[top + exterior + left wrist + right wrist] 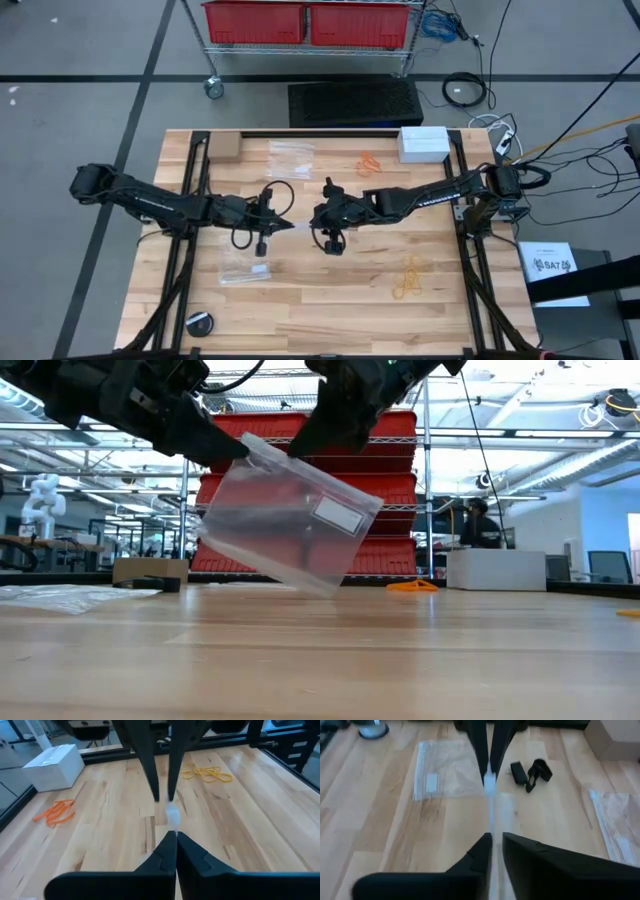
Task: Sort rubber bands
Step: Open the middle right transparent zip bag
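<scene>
A clear plastic bag [285, 520] with a white label hangs in mid-air over the table's middle. My left gripper [176, 834] is shut on its upper left corner. My right gripper [495, 837] faces it from the right. Its fingers stand slightly apart on either side of the bag's top edge [300, 452]; whether they touch it, I cannot tell. The rubber bands lie in loose heaps on the table: orange [370, 163] at the far side, pale yellow [410, 278] at the near right. A small black bunch [532, 772] lies below the left arm. My left gripper pinches the bag's upper left corner [248, 448] between its two fingers. They come from the table's left, slanting a little downward. The bag hangs below them, tilted, its lower corner [325, 590] clear of the table.
Two more clear bags lie flat on the wood, one near the left [245, 272] and one at the far side [290, 152]. A white box [423, 142] and a cardboard box [222, 148] stand along the far edge. A round black object [200, 322] sits near the front left corner.
</scene>
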Tool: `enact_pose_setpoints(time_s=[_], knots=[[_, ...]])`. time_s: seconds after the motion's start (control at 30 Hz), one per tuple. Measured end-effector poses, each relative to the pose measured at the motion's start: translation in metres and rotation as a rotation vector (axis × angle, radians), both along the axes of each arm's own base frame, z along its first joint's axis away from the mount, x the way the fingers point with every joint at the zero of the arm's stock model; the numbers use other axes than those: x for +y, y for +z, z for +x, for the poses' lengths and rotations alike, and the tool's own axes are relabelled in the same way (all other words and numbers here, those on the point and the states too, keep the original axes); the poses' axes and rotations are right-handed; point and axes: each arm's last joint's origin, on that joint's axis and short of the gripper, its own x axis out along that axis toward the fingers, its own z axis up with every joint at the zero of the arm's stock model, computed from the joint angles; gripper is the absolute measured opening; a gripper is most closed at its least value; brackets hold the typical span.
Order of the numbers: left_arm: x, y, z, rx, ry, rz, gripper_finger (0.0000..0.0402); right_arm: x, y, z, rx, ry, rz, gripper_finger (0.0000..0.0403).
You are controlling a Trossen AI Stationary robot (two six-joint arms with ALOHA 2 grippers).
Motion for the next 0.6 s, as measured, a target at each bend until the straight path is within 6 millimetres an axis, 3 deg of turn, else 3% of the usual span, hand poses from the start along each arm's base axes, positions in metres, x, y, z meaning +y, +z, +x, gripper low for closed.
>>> enact_pose_setpoints(time_s=[0.27,0.6], knots=[[0.001,0.0,0.0,0.004,0.043,0.014,0.0002,0.0,0.012,0.007,-0.141,-0.005,0.017,0.0122],[0.003,0.0,0.0,0.003,0.065,0.018,0.0001,-0.002,0.003,0.015,-0.158,-0.027,0.042,0.0134]])
